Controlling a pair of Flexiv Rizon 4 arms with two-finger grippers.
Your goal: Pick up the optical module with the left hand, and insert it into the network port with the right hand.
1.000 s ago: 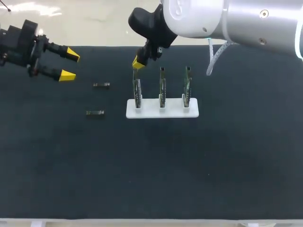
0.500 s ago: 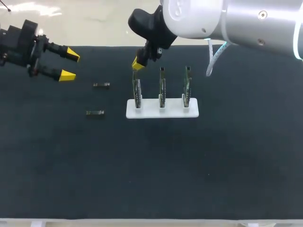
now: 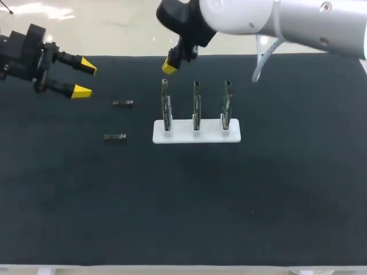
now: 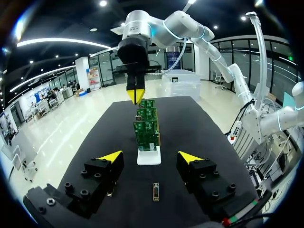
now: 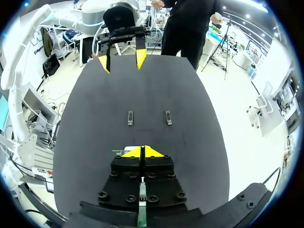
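Optical modules were seen in a pair, flat on the dark table (image 3: 183, 200): a farther module (image 3: 123, 103) and a nearer module (image 3: 115, 137), both left of the white rack (image 3: 196, 132) in which three boards were stood upright. The left gripper (image 3: 84, 78) was seen over the table's far left, jaws spread and empty, apart from both modules. The right gripper (image 3: 169, 67) was seen above the leftmost board (image 3: 166, 106), jaws pressed together on nothing. Pickup was judged to be the step in hand. The spread jaws would best be squared to the farther module's long axis, lowered astride its long sides, and closed gently. One end should be left clear so that the module could be taken by the right gripper.
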